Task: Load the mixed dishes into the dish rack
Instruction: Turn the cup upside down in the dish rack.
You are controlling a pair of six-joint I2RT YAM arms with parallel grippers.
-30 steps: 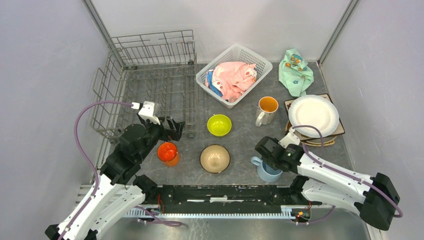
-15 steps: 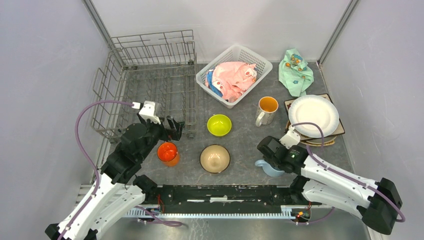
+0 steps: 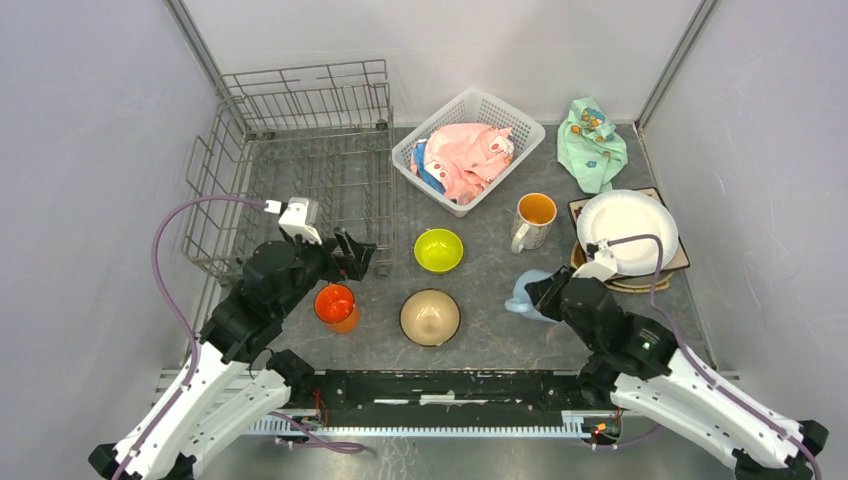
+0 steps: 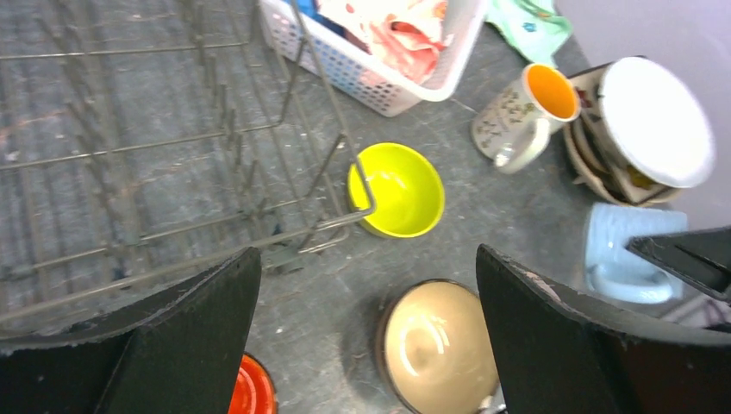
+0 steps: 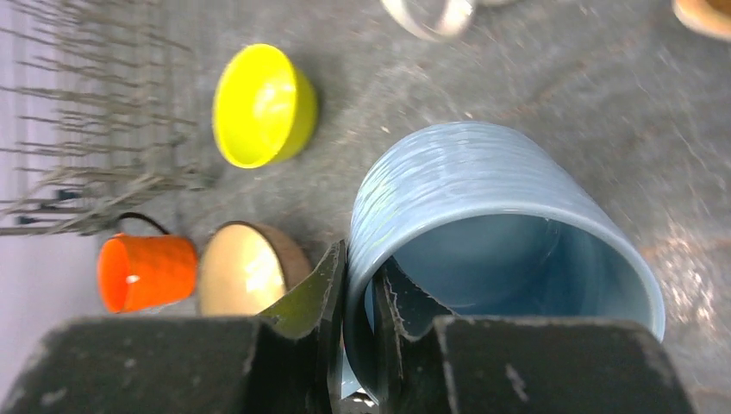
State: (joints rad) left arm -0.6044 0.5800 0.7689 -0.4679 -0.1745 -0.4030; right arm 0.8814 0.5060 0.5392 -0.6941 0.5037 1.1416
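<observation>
Your right jaws grip only one thin wall of the tilted blue mug (image 5: 483, 198), its body hanging beyond them, so it may swivel or slip before reaching the rack (image 3: 300, 160) just ahead of your wide-open left jaws.

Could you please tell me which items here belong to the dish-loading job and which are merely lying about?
Part of the job: dish rack, light-blue mug, orange mug, patterned mug, lime-green bowl, tan bowl, white plate and the plates under it.

Just lying about: white plastic basket, pink cloth inside it, mint-green cloth.
</observation>
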